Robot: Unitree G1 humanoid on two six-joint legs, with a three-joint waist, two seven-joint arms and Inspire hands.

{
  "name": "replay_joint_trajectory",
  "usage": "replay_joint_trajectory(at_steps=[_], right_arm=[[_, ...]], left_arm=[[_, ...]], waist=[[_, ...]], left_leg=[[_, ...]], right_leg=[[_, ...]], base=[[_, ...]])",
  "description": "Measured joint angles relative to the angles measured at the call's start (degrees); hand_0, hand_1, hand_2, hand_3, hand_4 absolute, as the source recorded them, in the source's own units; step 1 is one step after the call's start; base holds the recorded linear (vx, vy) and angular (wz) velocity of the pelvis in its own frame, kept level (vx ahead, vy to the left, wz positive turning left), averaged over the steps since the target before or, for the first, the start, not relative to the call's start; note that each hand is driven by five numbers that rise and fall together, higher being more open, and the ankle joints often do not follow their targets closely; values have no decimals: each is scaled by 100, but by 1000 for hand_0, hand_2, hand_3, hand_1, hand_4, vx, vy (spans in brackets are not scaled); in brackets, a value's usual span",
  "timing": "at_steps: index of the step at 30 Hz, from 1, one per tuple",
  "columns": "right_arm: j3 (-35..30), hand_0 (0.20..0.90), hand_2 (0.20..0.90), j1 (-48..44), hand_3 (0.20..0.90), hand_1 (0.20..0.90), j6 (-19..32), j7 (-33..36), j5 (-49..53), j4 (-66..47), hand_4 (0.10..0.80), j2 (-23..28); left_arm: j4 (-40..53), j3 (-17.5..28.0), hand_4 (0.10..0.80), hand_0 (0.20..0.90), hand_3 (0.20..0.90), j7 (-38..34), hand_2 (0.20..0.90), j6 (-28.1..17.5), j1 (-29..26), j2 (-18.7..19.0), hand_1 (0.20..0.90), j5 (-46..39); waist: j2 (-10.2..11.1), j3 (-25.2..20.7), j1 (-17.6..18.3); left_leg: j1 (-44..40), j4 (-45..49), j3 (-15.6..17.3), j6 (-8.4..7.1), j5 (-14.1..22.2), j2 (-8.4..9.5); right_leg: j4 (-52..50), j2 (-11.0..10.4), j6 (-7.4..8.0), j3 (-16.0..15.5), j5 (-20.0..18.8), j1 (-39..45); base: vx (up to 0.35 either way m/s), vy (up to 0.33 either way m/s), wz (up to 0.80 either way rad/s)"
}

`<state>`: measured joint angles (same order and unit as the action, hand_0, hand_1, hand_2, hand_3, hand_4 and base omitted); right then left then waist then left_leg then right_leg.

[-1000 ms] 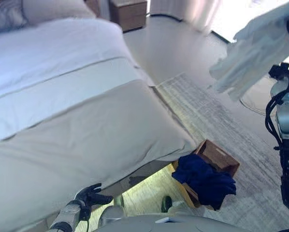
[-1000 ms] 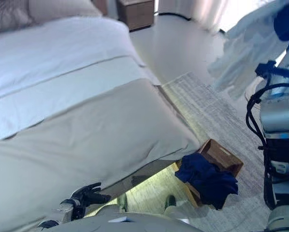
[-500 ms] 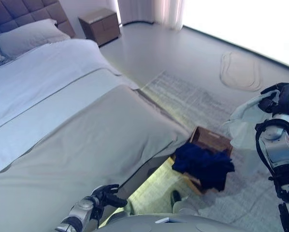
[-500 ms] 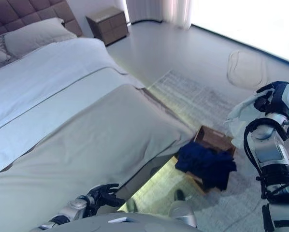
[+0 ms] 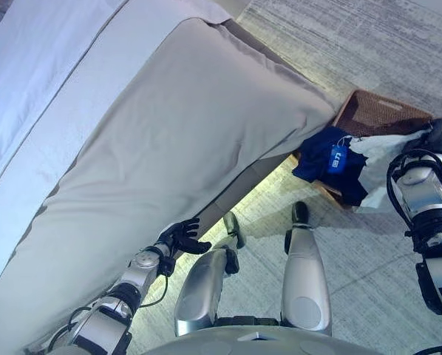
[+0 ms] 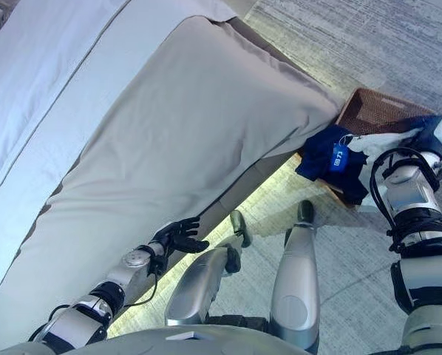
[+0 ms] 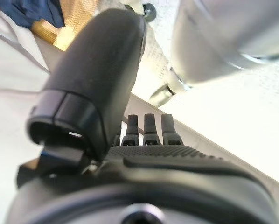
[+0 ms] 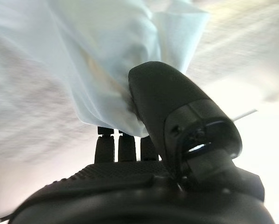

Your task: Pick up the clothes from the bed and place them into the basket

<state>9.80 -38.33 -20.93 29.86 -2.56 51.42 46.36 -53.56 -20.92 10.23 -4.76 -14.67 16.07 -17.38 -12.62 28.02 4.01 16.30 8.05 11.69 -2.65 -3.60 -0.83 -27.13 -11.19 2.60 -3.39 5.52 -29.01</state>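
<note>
My right hand [image 6: 428, 131] is shut on a white cloth [image 5: 384, 148] and holds it low over the brown basket [image 5: 383, 112] on the floor by the bed's corner. In the right wrist view the thumb [image 8: 167, 102] and fingers pinch the cloth [image 8: 107, 60]. A navy garment [image 5: 321, 151] lies in the basket and hangs over its near side. My left hand [image 5: 180, 237] is open and empty, low beside the bed's near edge; it also shows in the left wrist view [image 7: 149, 126].
The bed [image 5: 169, 126] with a beige cover and a white sheet takes up the left and middle. A grey patterned rug [image 5: 369, 44] lies under and beyond the basket. Pale floor runs along the bed's foot.
The camera has tilted down. My right hand has come down with the white cloth from high on the right to just over the basket. The left hand stays by the bed's edge.
</note>
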Motion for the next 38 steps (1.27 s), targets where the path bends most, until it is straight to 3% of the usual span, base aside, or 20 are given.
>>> replay_joint_trajectory(at_steps=[8,13,18,22,25,29,32,35,38], right_arm=[[-6,900,900,-2,900,900,-20,279,367,504,800,-34],[-64,900,900,195,900,900,357,307,548,319,800,-101],[-229,900,900,830,900,900,850,217,581,-77,800,-614],[-225,900,900,1608,900,900,1256,-171,588,-93,800,-1143],[-197,900,900,2284,900,900,1407,-711,568,48,800,-1712],[114,900,900,2994,900,900,1483,-1273,280,795,800,-2620],[246,900,900,3431,900,900,1507,-1725,145,1212,800,-2996],[243,900,900,3580,900,900,1529,-2225,166,1398,800,-3180],[228,900,900,3645,900,900,1609,-2721,297,1513,800,-3244]], left_arm=[[232,-121,800,900,900,145,900,-49,20,49,900,-119],[220,-140,800,900,900,146,900,-43,87,48,900,-126],[73,-127,800,900,900,132,900,-29,115,19,900,-173],[35,2,800,900,900,70,900,29,180,-12,900,-94],[-79,292,800,900,900,17,900,116,402,-23,900,191],[-696,452,800,900,900,25,900,258,798,45,900,596],[-948,484,800,900,900,34,900,334,1124,52,900,884],[-1115,501,800,900,900,45,900,345,1168,48,900,1084],[-1225,518,800,900,900,83,900,345,1213,48,900,1179]], waist=[[-3,-2,-78],[-4,-2,-92],[-6,-5,-68],[12,-9,-73],[258,-206,-77],[972,-1043,-98],[1371,-1699,-127],[1539,-1993,-124],[1534,-2165,-122]], left_leg=[[29,30,-55,19,-20,17],[-246,-248,-72,60,-93,11],[-649,-798,-110,59,-286,-151],[-1111,-1189,-150,29,-375,-255],[-1443,-1314,-209,-12,-344,-323],[-1783,-1314,-195,-40,-267,-358],[-2022,-1316,-195,-57,-105,-347],[-2110,-1315,-202,-43,-53,-312],[-2208,-1342,-194,3,7,-293]], right_leg=[[-77,-2,-27,6,50,-24],[164,44,-42,-49,-42,258],[996,287,-34,-212,-382,862],[1769,435,68,-374,-632,1560],[2336,542,109,-496,-749,2138],[2978,616,129,-569,-918,2789],[3237,622,128,-610,-916,3151],[3237,591,128,-643,-914,3250],[3239,561,128,-635,-912,3348]], base=[[34,90,1],[-13,103,0],[27,45,-4],[109,7,5],[132,68,8],[159,115,3],[83,104,4],[35,68,5],[10,80,1]])
